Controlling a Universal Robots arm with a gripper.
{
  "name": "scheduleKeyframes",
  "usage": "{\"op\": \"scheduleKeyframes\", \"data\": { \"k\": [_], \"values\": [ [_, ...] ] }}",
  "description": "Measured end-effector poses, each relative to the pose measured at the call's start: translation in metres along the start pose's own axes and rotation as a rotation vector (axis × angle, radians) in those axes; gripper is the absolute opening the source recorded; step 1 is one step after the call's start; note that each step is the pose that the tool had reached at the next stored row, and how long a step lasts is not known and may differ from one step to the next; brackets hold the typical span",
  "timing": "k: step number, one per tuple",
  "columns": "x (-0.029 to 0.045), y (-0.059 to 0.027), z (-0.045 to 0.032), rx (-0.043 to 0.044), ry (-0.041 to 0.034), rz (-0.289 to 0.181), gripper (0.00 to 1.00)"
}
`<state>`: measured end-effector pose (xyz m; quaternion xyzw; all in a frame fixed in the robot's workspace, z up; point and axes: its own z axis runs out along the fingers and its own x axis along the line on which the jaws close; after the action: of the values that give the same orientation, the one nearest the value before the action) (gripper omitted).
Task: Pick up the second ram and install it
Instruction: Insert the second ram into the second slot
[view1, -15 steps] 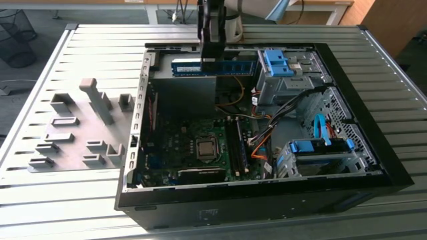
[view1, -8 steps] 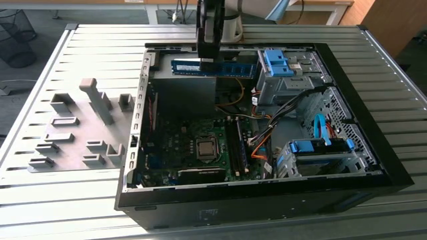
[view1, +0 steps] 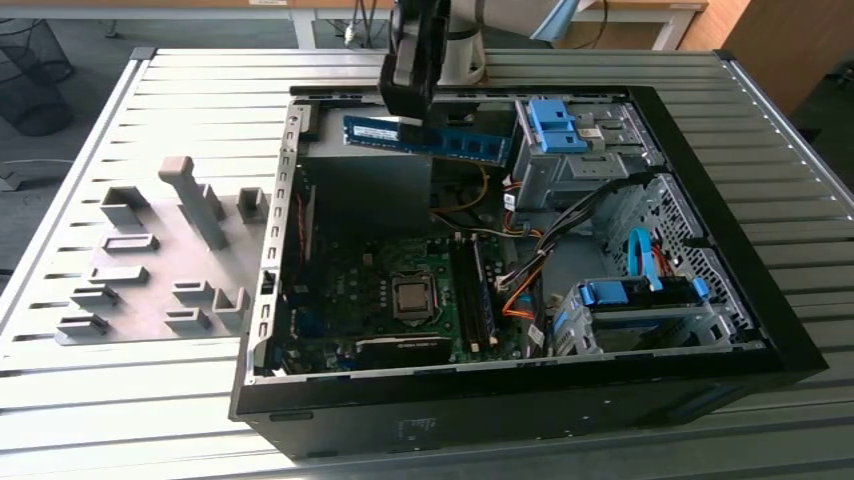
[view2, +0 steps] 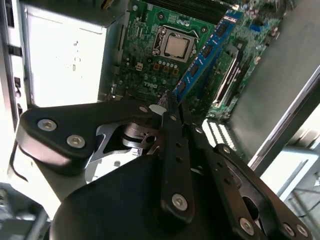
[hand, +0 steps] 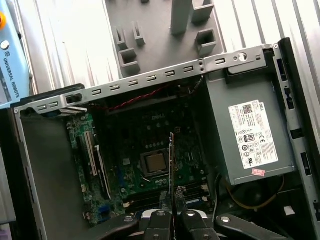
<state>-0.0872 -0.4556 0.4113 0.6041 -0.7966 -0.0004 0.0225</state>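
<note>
The second ram (view1: 427, 140), a long blue stick with black chips, hangs level in the air over the back of the open computer case (view1: 747, 300). My gripper (view1: 416, 122) is shut on it near its middle, coming down from above. In the second wrist view the ram (view2: 205, 52) runs out from the gripper (view2: 169, 102) above the green motherboard (view2: 150, 75). In the first wrist view the ram (hand: 171, 160) appears edge-on, held by the gripper (hand: 171, 197) over the CPU socket (hand: 154, 162). The dark memory slots (view1: 474, 290) lie on the motherboard beside the socket, well below the stick.
A grey fixture plate (view1: 160, 270) with upright holders lies on the slatted table at the exterior view's left. Inside the case are a grey power supply (hand: 250, 140), blue drive cages (view1: 561, 125) (view1: 634, 295) and orange cables (view1: 514, 290).
</note>
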Motion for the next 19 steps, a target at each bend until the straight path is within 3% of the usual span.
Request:
{"op": "scheduleKeyframes", "data": {
  "k": [19],
  "values": [
    [-0.0001,-0.0001,0.0034,-0.0105,-0.0049,0.327,0.14]
  ]
}}
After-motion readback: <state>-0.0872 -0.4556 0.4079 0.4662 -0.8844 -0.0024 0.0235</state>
